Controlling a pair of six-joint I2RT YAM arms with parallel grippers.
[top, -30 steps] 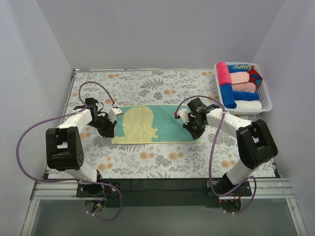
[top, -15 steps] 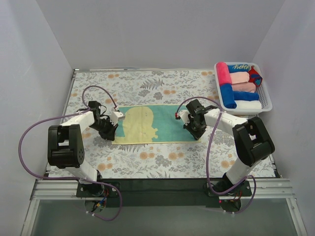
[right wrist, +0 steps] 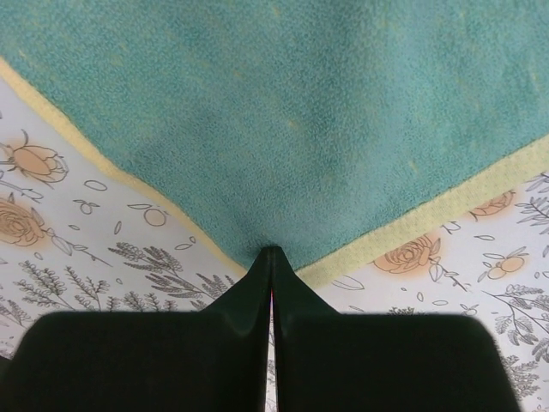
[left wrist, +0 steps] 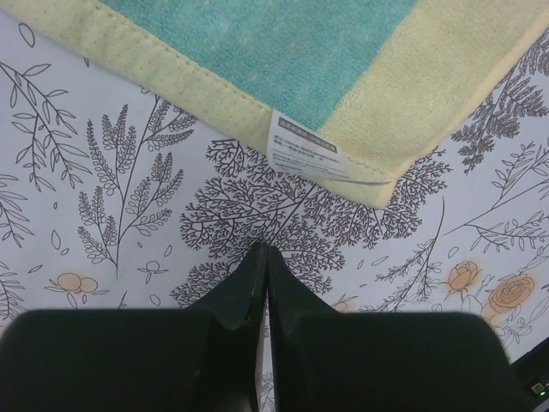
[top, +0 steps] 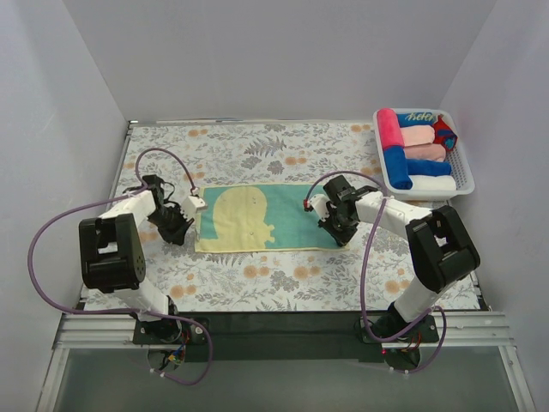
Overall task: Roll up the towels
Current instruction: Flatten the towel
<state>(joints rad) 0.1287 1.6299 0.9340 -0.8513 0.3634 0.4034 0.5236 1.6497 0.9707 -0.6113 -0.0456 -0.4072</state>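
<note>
A towel (top: pixel 266 216) lies flat as a long strip mid-table, teal-green with a pale yellow figure and yellow border. My left gripper (top: pixel 176 225) is shut on the floral cloth just left of the towel. In the left wrist view its tips (left wrist: pixel 263 250) rest apart from the towel corner (left wrist: pixel 369 184) and its white label (left wrist: pixel 304 154). My right gripper (top: pixel 340 233) is shut at the towel's near right corner. In the right wrist view its tips (right wrist: pixel 271 254) touch the towel (right wrist: pixel 283 112) where the yellow borders meet. A pinch of cloth cannot be made out.
A white basket (top: pixel 464 167) at the back right holds several rolled towels, among them blue (top: pixel 396 165), pink and white ones. A floral tablecloth (top: pixel 257 283) covers the table. Grey walls stand on three sides. Purple cables loop off both arms.
My left gripper has slid left off the towel's left end onto the tablecloth. Both grippers have closed fully. The right gripper stays at the right corner.
</note>
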